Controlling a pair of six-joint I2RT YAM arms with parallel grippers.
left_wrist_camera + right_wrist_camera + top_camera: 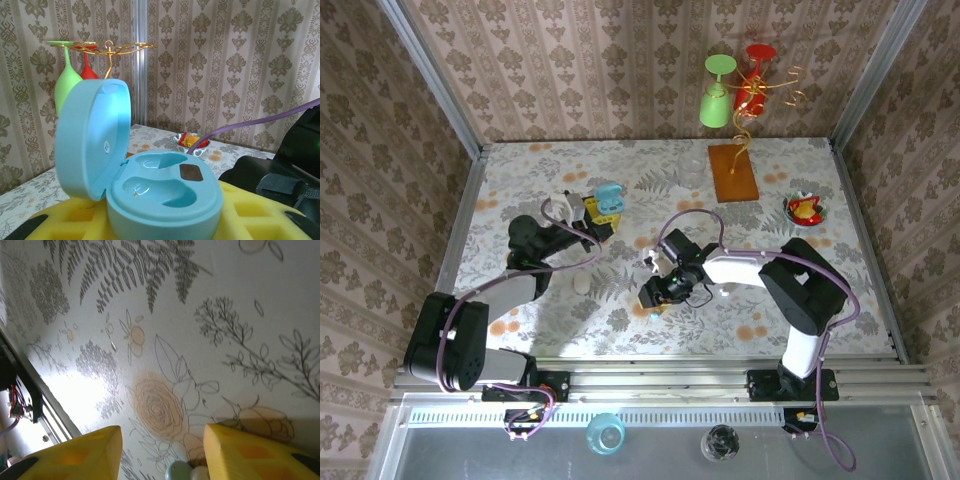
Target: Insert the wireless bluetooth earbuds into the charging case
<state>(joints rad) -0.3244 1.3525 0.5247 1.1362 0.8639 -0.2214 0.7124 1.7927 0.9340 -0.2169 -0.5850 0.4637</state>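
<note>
My left jaws are pinching the open teal case point(165, 195), wells facing up. My right jaws are standing spread around two earbuds point(187, 473) on the surface point(200, 315), well apart from the case. I am centring them carefully before closing.

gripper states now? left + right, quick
Left gripper: closed on the open teal charging case.
Right gripper: open, fingers either side of a teal earbud and a white earbud; no grip visible.

R end effector point(162, 440) apart over 2 earbuds point(180, 471), prob. teal+white.
</note>
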